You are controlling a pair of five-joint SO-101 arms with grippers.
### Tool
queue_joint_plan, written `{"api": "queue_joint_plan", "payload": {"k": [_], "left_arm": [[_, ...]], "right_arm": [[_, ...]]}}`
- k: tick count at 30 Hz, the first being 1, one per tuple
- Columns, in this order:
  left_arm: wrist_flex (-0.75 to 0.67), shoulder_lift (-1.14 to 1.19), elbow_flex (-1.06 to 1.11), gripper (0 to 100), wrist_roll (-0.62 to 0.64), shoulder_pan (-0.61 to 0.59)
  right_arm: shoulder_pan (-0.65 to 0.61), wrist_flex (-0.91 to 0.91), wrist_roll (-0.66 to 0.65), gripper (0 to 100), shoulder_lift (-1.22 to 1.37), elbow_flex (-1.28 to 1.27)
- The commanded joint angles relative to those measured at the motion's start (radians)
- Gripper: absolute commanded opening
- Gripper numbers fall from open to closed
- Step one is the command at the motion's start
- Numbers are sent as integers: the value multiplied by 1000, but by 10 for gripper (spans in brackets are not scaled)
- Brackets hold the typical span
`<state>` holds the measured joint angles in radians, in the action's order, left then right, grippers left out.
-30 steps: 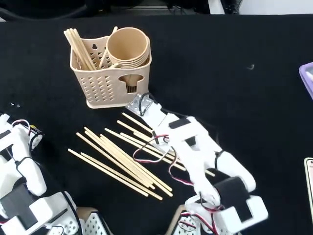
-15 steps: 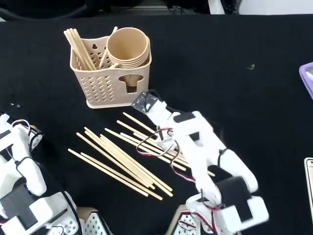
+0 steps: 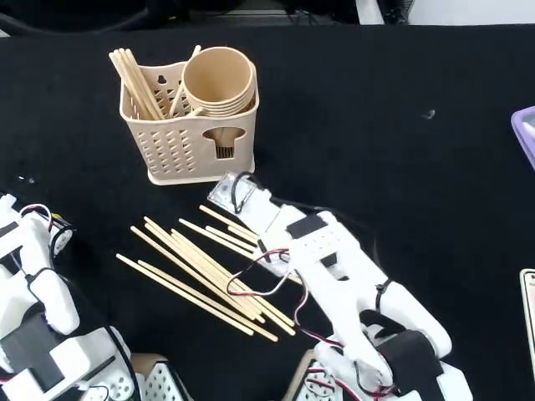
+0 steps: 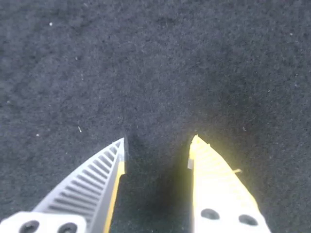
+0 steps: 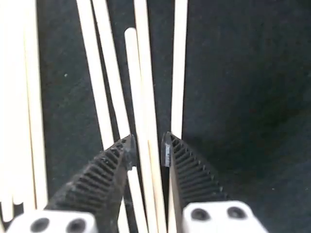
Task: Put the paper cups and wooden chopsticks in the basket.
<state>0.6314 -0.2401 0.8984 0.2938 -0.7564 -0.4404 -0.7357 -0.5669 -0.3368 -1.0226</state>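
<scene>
1. The basket (image 3: pixel 175 146) stands upright at the far left of the black table (image 3: pixel 401 167), seen in the high view.
2. Cups (image 3: pixel 219 79), nested in one stack, sit in the basket's right compartment. A bundle of stowed sticks (image 3: pixel 134 83) leans in the left compartment, with its ends out past the rim.
3. Loose chopsticks (image 3: pixel 205 274) lie fanned flat on the table in front of the basket, between it and the arm bases (they overlap too much for me to count).
4. The right arm (image 3: pixel 334 259) stretches diagonally from the near edge across the right side of the fan. Its wrist sits low over the stick ends nearest the basket, just beside the basket's front wall.
5. In the right wrist view, the right gripper (image 5: pixel 147 143) is down among those chopsticks with its jaws only narrowly apart. What look like two sticks run lengthwise through the gap, and I cannot tell whether the pads press on them. More sticks lie flat on either side.
6. The left arm (image 3: pixel 38 326) is folded at the near left corner, well apart from the pile.
7. The left gripper (image 4: pixel 158 143) points down at the table's black cover, with its jaws parted moderately wide and no stick between them.
</scene>
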Motion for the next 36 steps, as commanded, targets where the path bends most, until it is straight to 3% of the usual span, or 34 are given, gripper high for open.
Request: {"api": "queue_joint_plan", "payload": {"k": [1, 17, 23, 36], "left_arm": [[-3, -14, -25, 220, 2, 12], [-2, -14, -24, 220, 2, 12], [0, -14, -24, 220, 2, 12], [-2, -14, -27, 220, 2, 12]], "right_arm": [[34, 28, -44, 109, -50, 2], [35, 64, -86, 109, -47, -5], [35, 129, -109, 109, 82, 5], [49, 101, -121, 110, 122, 54]]}}
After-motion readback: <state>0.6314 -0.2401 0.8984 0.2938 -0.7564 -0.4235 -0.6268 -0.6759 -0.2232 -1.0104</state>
